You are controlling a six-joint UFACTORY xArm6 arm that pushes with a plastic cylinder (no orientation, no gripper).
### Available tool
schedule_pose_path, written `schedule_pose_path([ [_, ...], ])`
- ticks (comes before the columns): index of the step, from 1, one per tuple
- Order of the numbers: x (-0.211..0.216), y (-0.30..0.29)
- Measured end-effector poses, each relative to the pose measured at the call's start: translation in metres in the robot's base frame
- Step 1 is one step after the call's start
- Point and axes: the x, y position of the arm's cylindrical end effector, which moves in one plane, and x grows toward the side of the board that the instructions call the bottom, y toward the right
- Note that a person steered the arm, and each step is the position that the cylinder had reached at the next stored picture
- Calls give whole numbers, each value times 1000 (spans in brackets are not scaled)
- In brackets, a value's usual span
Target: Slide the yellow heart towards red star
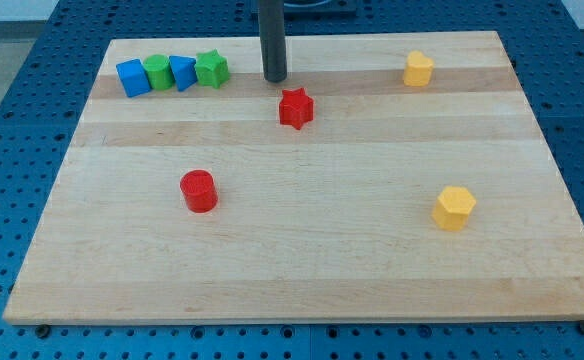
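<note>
The yellow heart [418, 69] lies near the view's top right on the wooden board [302, 280]. The red star [296, 108] lies at the top middle, well to the left of the heart and a little lower. My tip [275, 79] rests on the board just above and slightly left of the red star, with a small gap between them. It is far to the left of the yellow heart and touches no block.
A row of blocks sits at the top left: a blue block [132, 77], a green block [158, 72], a second blue block [183, 72] and a green star [211, 69]. A red cylinder [199, 190] lies left of centre. A yellow hexagon [454, 207] lies at the right.
</note>
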Motion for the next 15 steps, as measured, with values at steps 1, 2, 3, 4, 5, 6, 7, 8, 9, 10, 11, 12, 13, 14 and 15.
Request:
schedule_pose_path([
  [1, -18, 18],
  [2, -65, 78],
  [3, -88, 123],
  [4, -88, 131],
  [5, -80, 178],
  [6, -18, 231],
  [7, -14, 244],
  [8, -14, 244],
  [9, -14, 230],
  [10, -12, 215],
  [11, 9, 200],
  [12, 32, 188],
  [13, 59, 176],
  [14, 86, 164],
  [15, 106, 157],
])
